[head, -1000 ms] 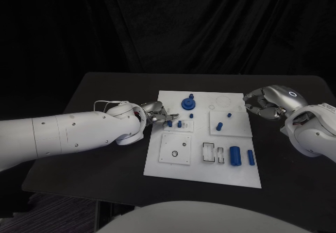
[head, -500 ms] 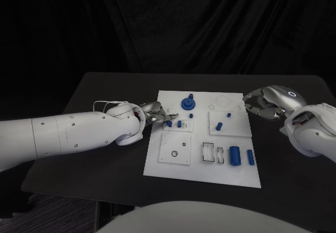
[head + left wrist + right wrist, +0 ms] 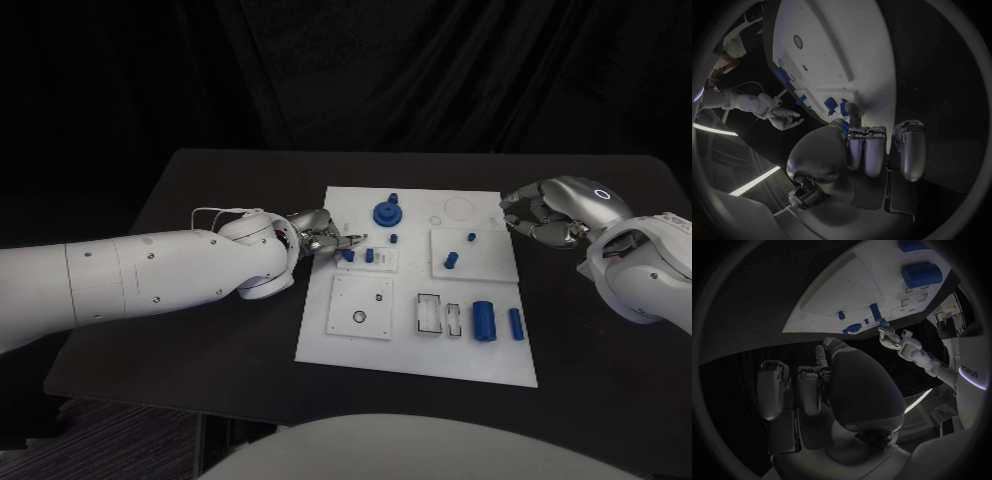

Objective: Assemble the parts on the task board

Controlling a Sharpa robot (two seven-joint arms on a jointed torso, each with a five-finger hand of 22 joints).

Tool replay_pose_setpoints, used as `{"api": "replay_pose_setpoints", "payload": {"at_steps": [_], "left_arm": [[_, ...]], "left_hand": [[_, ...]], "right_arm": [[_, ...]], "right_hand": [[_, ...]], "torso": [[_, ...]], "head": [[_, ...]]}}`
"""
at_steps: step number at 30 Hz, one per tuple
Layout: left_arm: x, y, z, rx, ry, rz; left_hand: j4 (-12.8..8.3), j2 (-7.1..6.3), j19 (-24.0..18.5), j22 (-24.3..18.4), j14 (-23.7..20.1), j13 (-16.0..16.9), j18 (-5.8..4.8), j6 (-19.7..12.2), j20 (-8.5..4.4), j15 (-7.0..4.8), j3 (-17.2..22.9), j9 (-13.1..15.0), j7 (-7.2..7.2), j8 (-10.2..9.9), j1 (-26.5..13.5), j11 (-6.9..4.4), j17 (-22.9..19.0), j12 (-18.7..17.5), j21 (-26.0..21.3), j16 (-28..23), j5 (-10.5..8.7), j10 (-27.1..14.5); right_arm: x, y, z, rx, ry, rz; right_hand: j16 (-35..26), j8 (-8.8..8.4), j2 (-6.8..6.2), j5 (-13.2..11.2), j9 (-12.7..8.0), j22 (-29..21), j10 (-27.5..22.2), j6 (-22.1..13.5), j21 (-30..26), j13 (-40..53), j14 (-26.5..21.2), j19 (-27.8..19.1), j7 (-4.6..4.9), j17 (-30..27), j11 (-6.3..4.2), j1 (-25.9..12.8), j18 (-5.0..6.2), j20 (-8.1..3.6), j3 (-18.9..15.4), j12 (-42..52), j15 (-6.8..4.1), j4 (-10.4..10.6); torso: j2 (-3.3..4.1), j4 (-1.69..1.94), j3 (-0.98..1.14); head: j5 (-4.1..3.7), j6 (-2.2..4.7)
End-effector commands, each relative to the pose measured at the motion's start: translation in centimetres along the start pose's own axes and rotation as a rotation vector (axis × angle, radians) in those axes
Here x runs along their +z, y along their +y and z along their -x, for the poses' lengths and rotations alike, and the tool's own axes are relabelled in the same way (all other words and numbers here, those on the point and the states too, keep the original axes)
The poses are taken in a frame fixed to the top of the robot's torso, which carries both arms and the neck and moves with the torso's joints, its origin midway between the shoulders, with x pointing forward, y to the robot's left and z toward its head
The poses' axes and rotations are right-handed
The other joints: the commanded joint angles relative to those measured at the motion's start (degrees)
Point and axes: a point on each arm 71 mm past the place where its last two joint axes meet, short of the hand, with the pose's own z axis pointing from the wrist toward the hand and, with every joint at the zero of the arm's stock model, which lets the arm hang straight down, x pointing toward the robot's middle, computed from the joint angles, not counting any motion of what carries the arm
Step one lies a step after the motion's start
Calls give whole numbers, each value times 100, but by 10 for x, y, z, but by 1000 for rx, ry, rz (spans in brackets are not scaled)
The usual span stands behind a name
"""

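The white task board (image 3: 411, 345) lies in the middle of the black table. My left hand (image 3: 326, 238) is over the board's left edge, and its empty fingertips are near a small upright blue peg (image 3: 348, 255). In the left wrist view the fingers (image 3: 857, 150) are curled in, with that blue peg (image 3: 844, 107) on the board beyond them. My right hand (image 3: 547, 214) hovers at the board's far right edge with its fingers (image 3: 811, 390) curled in and nothing visible in them. A round blue gear-like part (image 3: 387, 213) stands at the back of the board.
More blue parts are on the board: a second peg (image 3: 371, 256), a short stud (image 3: 394, 239), a slanted pin (image 3: 451, 260), a thick cylinder (image 3: 485, 320) and a thin one (image 3: 516, 323). A round hole with a black rim is in the front left plate. Bare table surrounds the board.
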Motion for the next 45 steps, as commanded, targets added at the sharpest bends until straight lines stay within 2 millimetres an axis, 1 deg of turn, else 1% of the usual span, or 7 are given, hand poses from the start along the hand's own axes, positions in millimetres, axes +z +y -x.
{"api": "replay_pose_setpoints", "payload": {"at_steps": [1,6,15,24,38,40,45], "left_arm": [[0,-1,-1,-10,-8,-7],[0,-2,0,-12,-12,-19],[0,-6,2,-24,-44,-64],[0,-8,2,-27,-55,-89],[0,-8,2,-25,-49,-90],[0,-8,3,-29,-61,-95],[-3,-11,12,-20,-175,-179]], "left_hand": [[-9,-10,220,1240,596,1491,34,-34,-45,-54,38,98,-16,-12,58,-37,1508,-32,-12,15,30,610],[-11,-22,215,1237,596,1491,36,-57,-47,-53,49,87,-11,-46,84,-34,1508,-32,-22,15,49,610],[-11,-39,207,1236,596,1491,36,-142,-35,-31,150,-18,27,-261,242,-7,1508,-32,-35,15,148,610],[-13,-35,215,1242,596,1491,31,-135,-33,-29,166,-11,26,-260,262,-5,1508,-32,-17,15,155,610],[-13,-38,215,1243,596,1491,31,-100,-29,-26,197,24,21,-234,304,-6,1508,-32,-17,15,157,610],[-11,-72,218,1245,596,1491,30,-104,-28,-26,193,46,23,-229,318,-4,1508,-32,-10,15,138,610],[-16,-422,209,1242,596,1491,32,-493,4,14,174,155,96,-322,577,50,1508,-32,-20,15,40,610]], "right_arm": [[-1,0,-1,-2,5,-9],[0,0,-1,-2,4,-8],[0,0,-1,-1,3,-8],[0,0,-1,-1,3,-7],[0,0,-1,-1,3,-7],[0,0,-1,-1,2,-7],[-1,-1,-1,-1,1,-8]], "right_hand": [[-4,-28,17,36,-5,1279,294,51,-10,1172,563,283,4,1444,-17,-35,37,-41,41,-15,-33,-6],[-4,-28,17,36,-5,1279,294,51,-10,1172,563,283,4,1444,-17,-35,37,-41,41,-15,-33,-6],[-4,-28,17,36,-5,1279,294,51,-10,1172,563,283,4,1444,-17,-35,37,-41,41,-15,-33,-6],[-4,-28,17,36,-5,1279,294,51,-10,1172,563,283,4,1444,-17,-35,37,-41,41,-15,-33,-6],[-4,-28,17,36,-5,1279,294,51,-10,1172,563,283,4,1444,-17,-35,37,-41,41,-15,-33,-6],[-4,-28,17,36,-5,1279,294,51,-10,1172,563,283,4,1444,-17,-35,37,-41,41,-15,-33,-6],[-4,-28,17,36,-5,1279,294,51,-10,1172,563,283,4,1444,-17,-35,37,-41,41,-15,-33,-6]], "torso": [[1,2,2],[3,0,-2],[2,5,-2],[-1,-3,0],[5,4,3],[5,3,2],[4,4,-1]], "head": [[9,-1],[10,-1],[5,-1],[11,-1],[8,-1],[10,-1],[-10,-1]]}}
